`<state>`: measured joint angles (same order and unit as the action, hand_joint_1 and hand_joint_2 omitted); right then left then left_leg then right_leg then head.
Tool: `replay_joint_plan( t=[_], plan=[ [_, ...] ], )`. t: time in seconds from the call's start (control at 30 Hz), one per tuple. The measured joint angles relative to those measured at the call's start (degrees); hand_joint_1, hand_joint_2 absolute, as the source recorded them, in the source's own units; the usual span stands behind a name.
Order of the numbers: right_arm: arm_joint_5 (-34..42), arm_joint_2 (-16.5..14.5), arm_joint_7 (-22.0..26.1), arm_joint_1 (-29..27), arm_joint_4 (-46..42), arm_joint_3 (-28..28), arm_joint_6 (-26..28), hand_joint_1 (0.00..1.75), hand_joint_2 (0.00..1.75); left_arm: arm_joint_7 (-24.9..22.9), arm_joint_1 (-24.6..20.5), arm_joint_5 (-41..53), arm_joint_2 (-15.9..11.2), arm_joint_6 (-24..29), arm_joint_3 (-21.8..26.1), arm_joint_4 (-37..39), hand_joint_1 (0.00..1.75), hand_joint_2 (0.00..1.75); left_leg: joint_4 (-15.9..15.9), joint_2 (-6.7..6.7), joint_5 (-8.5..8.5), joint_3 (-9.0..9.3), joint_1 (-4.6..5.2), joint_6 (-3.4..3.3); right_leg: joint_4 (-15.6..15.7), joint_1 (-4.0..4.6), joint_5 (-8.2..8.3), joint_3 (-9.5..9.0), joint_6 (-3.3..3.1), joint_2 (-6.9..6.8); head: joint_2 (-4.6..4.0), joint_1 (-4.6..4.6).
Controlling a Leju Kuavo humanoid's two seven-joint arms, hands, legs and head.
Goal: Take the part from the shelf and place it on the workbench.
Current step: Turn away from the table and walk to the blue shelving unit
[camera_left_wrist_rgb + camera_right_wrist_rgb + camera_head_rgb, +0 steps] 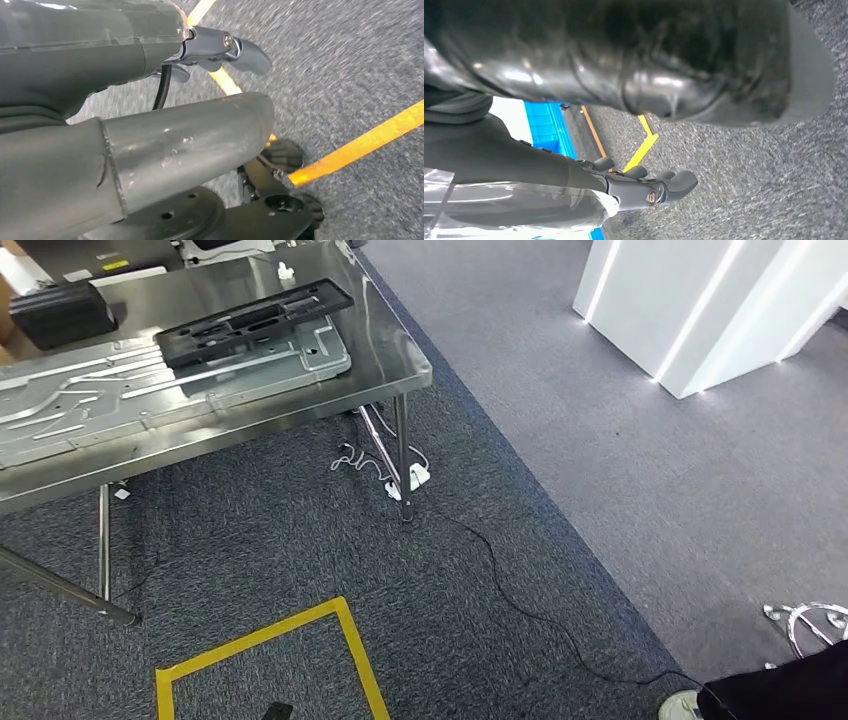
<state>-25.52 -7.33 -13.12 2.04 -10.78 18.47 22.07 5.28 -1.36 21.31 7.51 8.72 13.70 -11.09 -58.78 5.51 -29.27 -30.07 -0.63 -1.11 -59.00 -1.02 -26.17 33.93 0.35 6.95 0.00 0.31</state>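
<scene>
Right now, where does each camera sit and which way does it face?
Head: high on the body, facing down at the steel workbench and carpet.
Left wrist: behind the left hand, facing the floor.
Right wrist: behind the right hand, along the floor.
Shared: yellow floor tape, seen in all three.

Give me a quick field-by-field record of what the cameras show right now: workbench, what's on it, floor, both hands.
workbench: steel workbench, upper left of the head view
on bench: black plastic part lying on silver metal panels; black box at the far left
floor: grey carpet, yellow tape square, black cable trailing from the table leg
left hand: hanging over the carpet, holding nothing, fingers apart
right hand: hanging over the carpet, holding nothing
bystander: a shoe at lower right
</scene>
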Motion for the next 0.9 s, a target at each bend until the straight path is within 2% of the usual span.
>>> replay_joint_plan(
  t=[0.07,0.1,0.13,0.2,0.23,0.27,0.3,0.33,0.37,0.4,0.47,0.5,0.57,0.6,0.63,0.67,0.73,0.77,0.8,0.83,0.87,0.9],
  plan=[
    [-0.16,0.49,0.24,-0.21,0.0,0.0,0.22,0.0,0.0,0.43,-0.14,0.27,0.14,-0.31,0.04,0.02,0.0,0.0,0.6,-0.94,0.21,0.16,0.08,-0.42,0.19,-0.25,0.44,0.47,0.96,1.34,0.0,-0.02],
    [-0.16,0.72,0.3,-0.34,0.0,0.0,0.27,0.0,0.0,0.57,-0.19,0.33,0.25,-0.41,0.05,0.01,0.0,0.0,1.03,-1.74,0.5,0.37,0.0,-0.77,-0.07,-0.25,0.35,0.71,1.24,0.81,0.0,0.02],
    [-0.16,0.91,0.32,-0.4,0.01,0.0,0.3,0.0,0.0,0.66,-0.22,0.35,0.38,-0.48,0.06,0.01,0.0,0.0,1.46,-2.61,0.81,0.59,-0.11,-1.2,-1.16,-0.16,-0.35,1.3,1.48,-0.63,0.0,0.09],
    [-0.23,1.18,0.41,-0.3,0.01,-0.01,0.33,0.0,0.0,0.74,-0.2,0.36,0.6,-0.52,0.08,0.02,0.0,0.0,1.95,-4.51,1.12,0.77,-0.1,-1.8,-6.77,-0.12,-3.55,4.08,1.92,-4.61,0.0,0.23],
    [-0.34,1.28,0.5,-0.24,0.01,-0.01,0.37,0.0,0.0,0.74,-0.14,0.32,0.67,-0.5,0.1,0.03,0.0,0.0,1.95,-5.47,1.09,0.73,-0.01,-1.96,-10.51,-0.19,-5.39,5.93,2.23,-5.76,0.0,0.29],
    [-0.51,1.38,0.61,-0.21,0.0,-0.01,0.42,0.0,0.0,0.7,-0.09,0.2,0.71,-0.44,0.16,0.03,0.0,0.0,1.92,-6.44,1.03,0.7,0.06,-1.99,-13.62,-0.28,-6.58,7.44,2.51,-6.25,0.0,0.28],
    [-0.71,1.5,0.68,-0.25,0.01,-0.01,0.48,0.0,0.0,0.66,-0.07,0.08,0.74,-0.36,0.25,0.03,0.0,0.0,1.9,-7.35,0.96,0.69,0.1,-1.98,-15.11,-0.36,-6.77,8.07,2.72,-6.5,0.0,0.28],
    [-0.9,1.66,0.63,-0.31,0.01,-0.01,0.54,0.0,0.0,0.62,-0.11,-0.03,0.79,-0.28,0.34,0.03,0.0,0.0,1.86,-8.19,0.86,0.71,0.11,-1.91,-14.54,-0.41,-5.97,7.6,2.87,-6.74,0.0,0.28],
    [-1.04,1.81,0.49,-0.38,0.02,-0.01,0.57,0.0,0.0,0.6,-0.18,-0.1,0.85,-0.23,0.42,0.03,0.0,0.0,1.81,-8.92,0.74,0.78,0.1,-1.79,-11.99,-0.44,-4.41,6.05,2.93,-7.14,0.0,0.28],
    [-1.12,1.99,0.23,-0.41,0.03,-0.01,0.61,0.0,0.0,0.67,-0.25,-0.1,0.97,-0.23,0.47,0.03,0.0,0.0,1.74,-9.57,0.57,0.92,0.12,-1.6,-8.1,-0.4,-2.59,3.7,2.87,-8.11,0.0,0.28],
    [-1.15,2.28,-0.2,-0.35,0.04,0.01,0.75,0.0,0.0,1.11,-0.32,-0.15,1.24,-0.36,0.61,0.03,0.0,0.0,1.5,-10.69,0.06,1.14,0.42,-0.98,-1.54,0.02,-0.53,-0.07,2.21,-10.34,0.0,0.23],
    [-1.1,2.38,-0.33,-0.36,0.04,0.02,0.9,0.0,0.0,1.38,-0.37,-0.15,1.38,-0.45,0.7,0.03,0.0,0.0,1.43,-11.16,-0.17,1.27,0.55,-0.63,0.0,0.23,-0.29,-0.89,1.77,-10.92,0.0,0.2],
    [-0.92,2.51,-0.31,-0.57,0.04,0.2,1.23,0.0,0.0,1.49,-0.57,-0.12,1.57,-0.51,0.83,0.03,0.0,0.0,1.46,-12.14,-0.45,1.7,0.64,-0.02,0.41,0.43,-0.39,-0.86,0.95,-10.11,0.0,0.12],
    [-0.85,2.55,-0.27,-0.71,0.04,0.35,1.33,0.0,0.0,1.18,-0.71,-0.09,1.65,-0.38,0.86,0.03,0.0,0.0,1.29,-12.1,-0.73,1.88,0.49,0.27,0.55,0.36,-0.31,-0.9,0.6,-9.56,0.0,0.13],
    [-0.8,2.59,-0.2,-0.76,0.04,0.55,1.39,0.0,0.0,0.83,-0.8,-0.1,1.69,-0.2,0.91,0.03,0.0,0.0,0.57,-11.23,-1.43,1.75,0.35,0.54,0.75,0.25,-0.19,-0.95,0.22,-9.0,0.0,0.11],
    [-0.78,2.6,-0.13,-0.71,0.04,0.75,1.42,0.0,0.0,0.5,-0.85,-0.16,1.71,0.02,1.02,0.03,0.0,0.0,-1.21,-9.9,-2.71,1.05,0.21,0.76,0.96,0.11,-0.01,-1.0,-0.15,-8.44,0.0,0.09],
    [-0.63,2.61,0.18,-0.5,0.04,1.19,1.44,0.0,0.0,0.39,-0.72,-0.39,1.67,0.32,1.39,0.03,0.0,0.0,-8.02,-7.07,-6.45,-2.13,0.04,1.04,1.09,0.09,0.19,-0.89,-0.65,-7.2,0.0,0.05],
    [-0.47,2.62,0.47,-0.42,0.04,1.43,1.41,0.0,0.0,0.48,-0.6,-0.58,1.61,0.45,1.64,0.03,0.0,0.0,-11.8,-6.54,-7.95,-4.01,0.03,1.1,1.04,0.16,0.22,-0.81,-0.75,-6.51,0.0,0.04],
    [-0.31,2.63,0.9,-0.37,0.04,1.65,1.32,0.0,0.0,0.56,-0.48,-0.79,1.54,0.59,1.88,0.03,0.0,0.0,-14.37,-6.31,-8.44,-5.37,0.02,1.14,0.96,0.21,0.23,-0.77,-0.8,-5.73,0.0,0.04],
    [-0.13,2.64,1.51,-0.34,0.04,1.87,1.14,0.0,0.0,0.6,-0.43,-1.07,1.43,0.75,2.15,0.03,0.0,0.0,-14.9,-6.19,-7.69,-5.86,0.02,1.12,0.84,0.25,0.22,-0.76,-0.82,-4.91,0.0,0.04],
    [-0.04,2.65,2.28,-0.29,0.04,2.07,0.92,0.0,0.0,0.6,-0.44,-1.31,1.31,0.9,2.43,0.03,0.0,0.0,-13.19,-6.03,-5.87,-5.33,0.0,1.05,0.67,0.25,0.19,-0.76,-0.8,-4.05,0.0,0.04],
    [-0.03,2.65,3.13,-0.22,0.04,2.22,0.73,0.0,0.0,0.6,-0.49,-1.45,1.2,0.98,2.68,0.03,0.0,0.0,-9.73,-5.44,-3.41,-4.0,-0.03,0.91,0.47,0.23,0.14,-0.76,-0.74,-3.21,0.0,0.04]
  ],
)
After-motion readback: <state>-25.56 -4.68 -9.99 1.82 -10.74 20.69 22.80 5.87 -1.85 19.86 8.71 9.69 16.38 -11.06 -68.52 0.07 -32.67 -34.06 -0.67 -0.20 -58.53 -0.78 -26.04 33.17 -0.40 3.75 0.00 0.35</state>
